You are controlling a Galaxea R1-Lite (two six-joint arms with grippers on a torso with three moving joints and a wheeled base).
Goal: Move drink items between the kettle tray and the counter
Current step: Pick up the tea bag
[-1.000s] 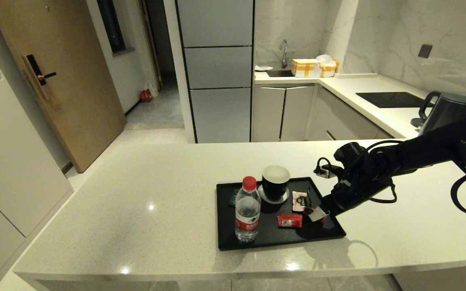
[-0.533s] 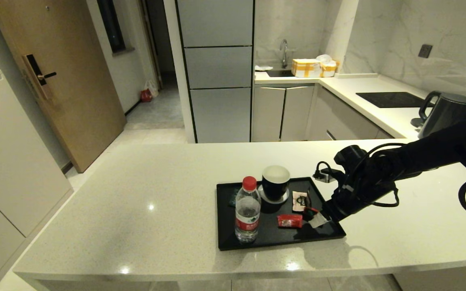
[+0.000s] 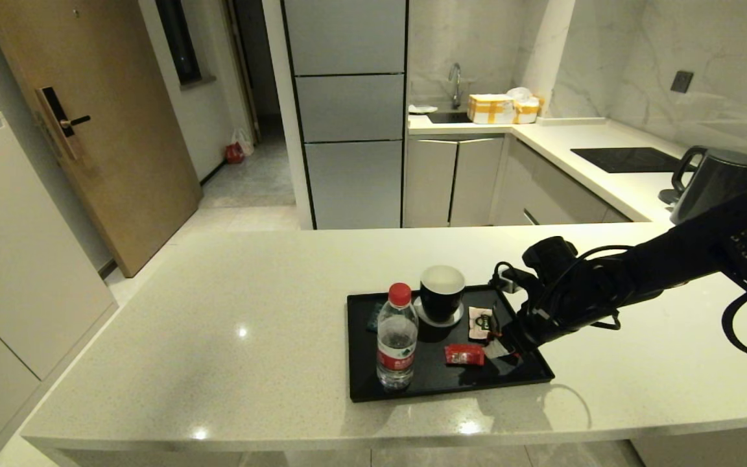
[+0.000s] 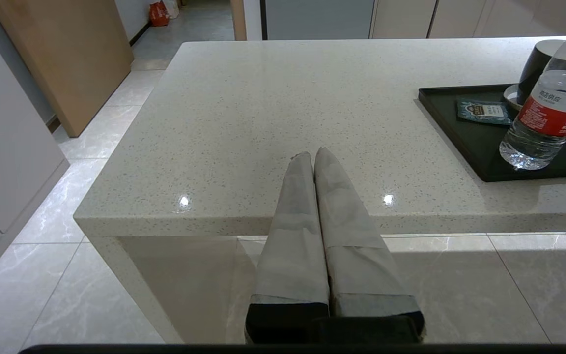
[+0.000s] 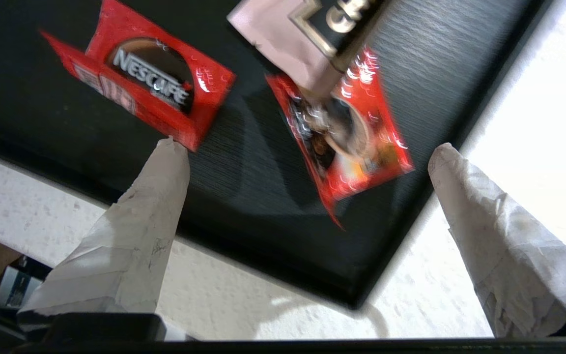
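Both red foil sachets lie in the black kettle tray (image 3: 445, 392). One sachet (image 3: 464, 354) (image 5: 150, 88) lies flat near the tray's middle. The other sachet (image 5: 347, 142) sits near the tray's right side, with one end tucked under a pink and black sachet (image 5: 307, 34). My right gripper (image 3: 502, 345) (image 5: 307, 150) hovers open just above that second sachet, one finger on each side of it, holding nothing. My left gripper (image 4: 312, 155) is shut and empty, off the front edge of the counter (image 3: 218, 324).
A red-capped water bottle (image 3: 397, 344) stands in the tray's front left and a black cup (image 3: 441, 298) on a saucer at its back. A dark sachet (image 4: 483, 111) lies behind the bottle. The grey kettle (image 3: 714, 178) stands on the far right worktop.
My right gripper has shifted a little to the left, further over the tray and the right-hand red sachet. The sachets and the left arm have not moved.
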